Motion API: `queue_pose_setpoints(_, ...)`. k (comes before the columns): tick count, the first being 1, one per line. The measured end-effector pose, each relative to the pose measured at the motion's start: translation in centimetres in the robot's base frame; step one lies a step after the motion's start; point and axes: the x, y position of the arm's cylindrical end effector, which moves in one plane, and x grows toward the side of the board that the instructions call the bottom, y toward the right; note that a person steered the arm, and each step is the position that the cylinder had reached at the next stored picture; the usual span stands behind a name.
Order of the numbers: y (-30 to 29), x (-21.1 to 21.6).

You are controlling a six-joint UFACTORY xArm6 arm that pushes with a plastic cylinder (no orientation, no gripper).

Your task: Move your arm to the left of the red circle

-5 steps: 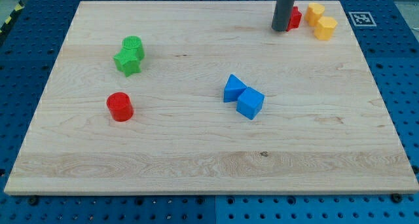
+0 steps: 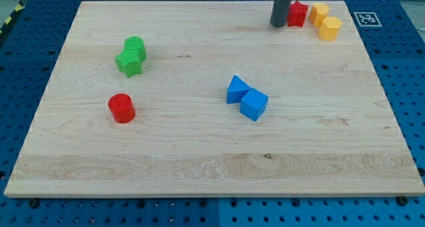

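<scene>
The red circle [image 2: 121, 108] is a short red cylinder at the view's left, on the wooden board [image 2: 212, 167]. My tip [image 2: 279, 25] is the lower end of the dark rod at the view's top, right of centre. It stands far to the upper right of the red circle, just left of a small red block [image 2: 298, 13] of unclear shape. It touches no block that I can make out.
A green cylinder [image 2: 135, 46] and a green star [image 2: 130, 63] sit together above the red circle. A blue triangle [image 2: 236, 89] and a blue cube [image 2: 254, 104] sit at the centre. Two yellow blocks [image 2: 325, 22] sit at the top right.
My tip has moved a little to the left and up, away from the small red block, which now shows more fully. That block has moved a little up; no other block has moved.
</scene>
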Motion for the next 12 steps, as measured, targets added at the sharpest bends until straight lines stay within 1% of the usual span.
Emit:
queue_pose_setpoints(1,-1.1,1.3)
queue_pose_setpoints(5,-1.1,1.5)
queue_pose_setpoints(6,-1.7,3.3)
queue_pose_setpoints(9,-2.7,5.3)
queue_pose_setpoints(11,-5.5,9.3)
queue_pose_setpoints(12,-5.5,9.3)
